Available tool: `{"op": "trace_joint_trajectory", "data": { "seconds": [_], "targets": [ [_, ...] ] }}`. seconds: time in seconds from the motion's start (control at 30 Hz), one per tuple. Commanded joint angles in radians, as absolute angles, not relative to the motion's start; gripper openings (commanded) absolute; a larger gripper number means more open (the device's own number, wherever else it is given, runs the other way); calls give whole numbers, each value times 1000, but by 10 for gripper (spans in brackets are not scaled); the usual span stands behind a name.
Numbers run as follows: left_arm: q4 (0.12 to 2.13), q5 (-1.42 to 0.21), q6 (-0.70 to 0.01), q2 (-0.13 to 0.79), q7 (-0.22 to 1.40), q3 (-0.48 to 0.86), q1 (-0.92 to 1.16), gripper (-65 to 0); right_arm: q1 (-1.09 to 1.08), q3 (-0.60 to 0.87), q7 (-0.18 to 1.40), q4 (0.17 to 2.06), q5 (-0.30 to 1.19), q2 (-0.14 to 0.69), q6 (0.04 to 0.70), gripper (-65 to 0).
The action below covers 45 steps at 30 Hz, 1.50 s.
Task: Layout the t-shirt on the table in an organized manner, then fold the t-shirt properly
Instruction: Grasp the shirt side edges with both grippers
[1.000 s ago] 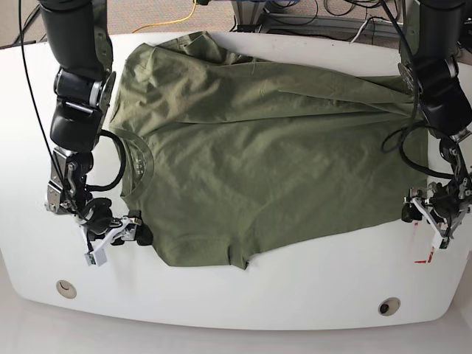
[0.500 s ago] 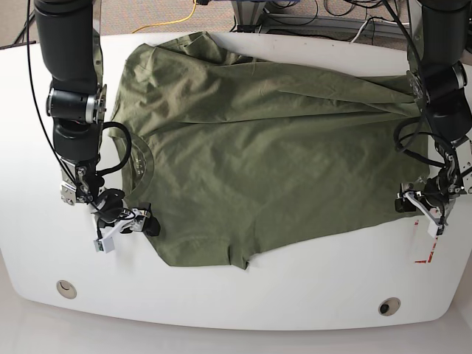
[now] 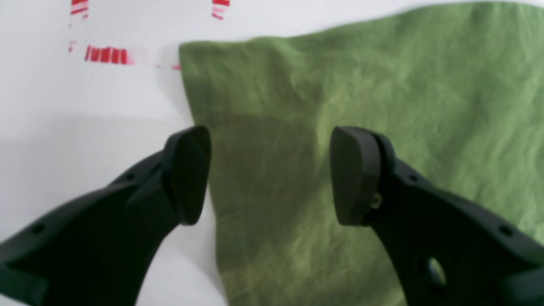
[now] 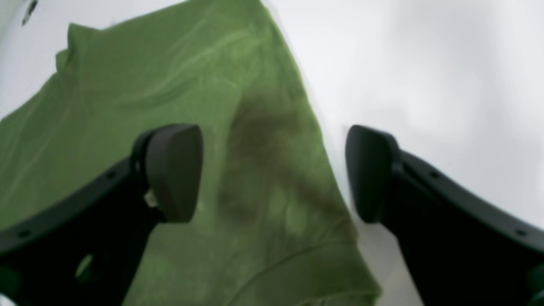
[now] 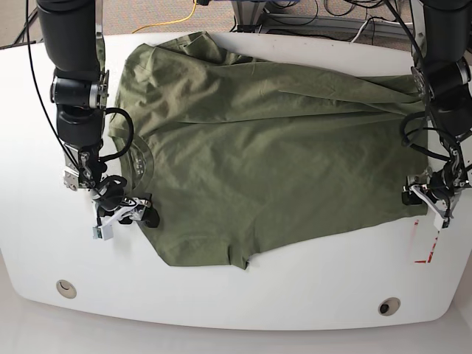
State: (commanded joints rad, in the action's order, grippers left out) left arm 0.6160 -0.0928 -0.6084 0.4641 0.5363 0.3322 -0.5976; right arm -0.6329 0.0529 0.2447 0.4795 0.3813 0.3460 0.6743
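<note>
The olive-green t-shirt point(image 5: 265, 155) lies spread over the white table point(image 5: 317, 287), collar toward the left of the base view, with folds along its far edge. My left gripper point(image 5: 425, 200) is at the shirt's right hem corner. In the left wrist view it point(image 3: 270, 174) is open and straddles the hem edge of the shirt point(image 3: 382, 85), one finger over bare table, the other over cloth. My right gripper point(image 5: 127, 220) is at the near sleeve, below the collar. In the right wrist view it point(image 4: 272, 172) is open across the edge of the shirt point(image 4: 148, 85).
Red tape marks point(image 5: 426, 254) lie on the table just in front of the hem corner, seen again as red tape point(image 3: 106, 55) in the left wrist view. Two grommet holes point(image 5: 66, 287) point(image 5: 389, 305) sit near the front edge. Cables point(image 5: 177, 18) run behind the table.
Both arms have drawn in toward the shirt. The right gripper moved up and right to the sleeve edge; the left gripper moved up to the hem corner. The shirt lies unchanged.
</note>
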Motion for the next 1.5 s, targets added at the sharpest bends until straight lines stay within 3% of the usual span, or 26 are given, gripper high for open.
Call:
{"op": "trace_joint_trajectory", "data": {
  "seconds": [0.2,0.5,0.6,0.67,0.77,1.0,1.23,1.3,1.37,1.5],
  "targets": [
    [616,-93,-684,464,536,332,-598,-236,-618,53,300,562,377,348,673,-140],
    [616,-93,-684,458,538,332,-598,-236,-604,53,349,570,380,340,680,-166],
    [616,-93,-684,458,538,332,-598,-236,-596,50,363,585,381,338,682,-274],
    [616,-93,-684,458,541,332,-598,-236,-584,51,366,607,381,323,682,-409],
    [616,-93,-688,458,556,332,-598,-236,-570,53,366,618,377,317,680,-536],
    [619,-93,-688,456,561,332,-567,-236,-535,53,366,618,381,318,682,-575],
    [756,-93,-691,426,604,332,-486,-236,-453,54,360,670,383,335,674,-566],
    [829,-94,-698,420,621,332,-444,-236,-423,54,360,720,383,337,673,-522],
    [888,-94,-698,417,634,332,-409,-236,-407,54,360,756,381,337,670,-434],
    [1017,-94,-698,371,668,334,-363,-236,-392,54,361,822,381,340,619,-141]
  ]
}}
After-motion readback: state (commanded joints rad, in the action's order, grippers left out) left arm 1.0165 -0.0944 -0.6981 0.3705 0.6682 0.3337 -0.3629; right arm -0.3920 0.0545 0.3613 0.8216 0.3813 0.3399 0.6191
